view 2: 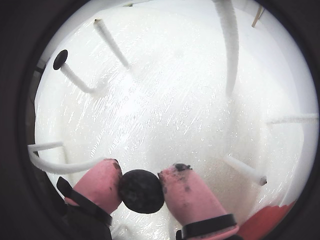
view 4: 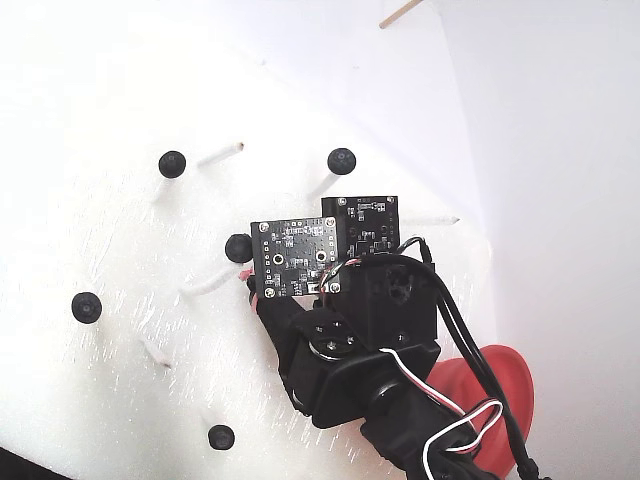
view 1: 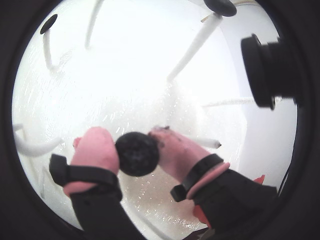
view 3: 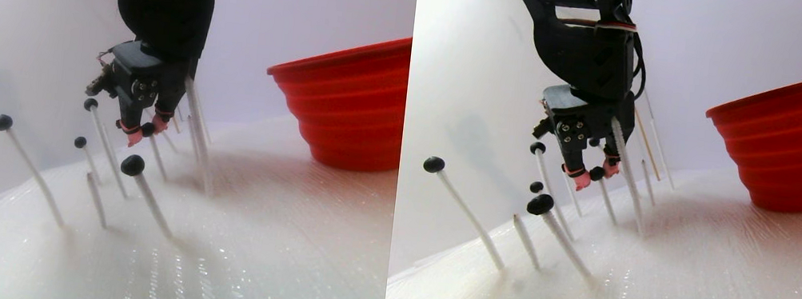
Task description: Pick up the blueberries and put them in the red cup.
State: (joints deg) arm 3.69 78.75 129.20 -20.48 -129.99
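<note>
Presently, we label what the four views show.
Gripper: we see the gripper [view 1: 138, 145] with its two pink-tipped fingers [view 1: 96, 150] pressed against opposite sides of one dark berry; the same grasp appears in another wrist view [view 2: 141, 186] and, small, in the stereo pair view [view 3: 147, 129].
Held berry: the held blueberry [view 1: 137, 153] sits squarely between the pink tips, clear of the white surface [view 1: 130, 75] below it in the stereo pair view.
Other berries: in the fixed view we count further blueberries on stick tops, at upper left [view 4: 172, 163], upper centre [view 4: 342, 160], far left [view 4: 86, 307] and bottom [view 4: 220, 437]; a fifth [view 4: 238, 247] lies just beside the circuit boards, and we cannot tell from this view whether it is the held one.
Sticks: thin white sticks [view 3: 36, 175] stand tilted in the white surface; some carry a berry, others are bare, such as one short stick [view 4: 157, 351].
Red cup: the red cup [view 3: 349, 108] stands upright on the same surface, well apart from the gripper, to the right in the stereo pair view; in the fixed view only part of it [view 4: 510, 375] shows, behind the arm [view 4: 370, 340] at lower right.
Camera boards: two dark circuit boards [view 4: 295, 258] ride on the arm above the fingers in the fixed view.
</note>
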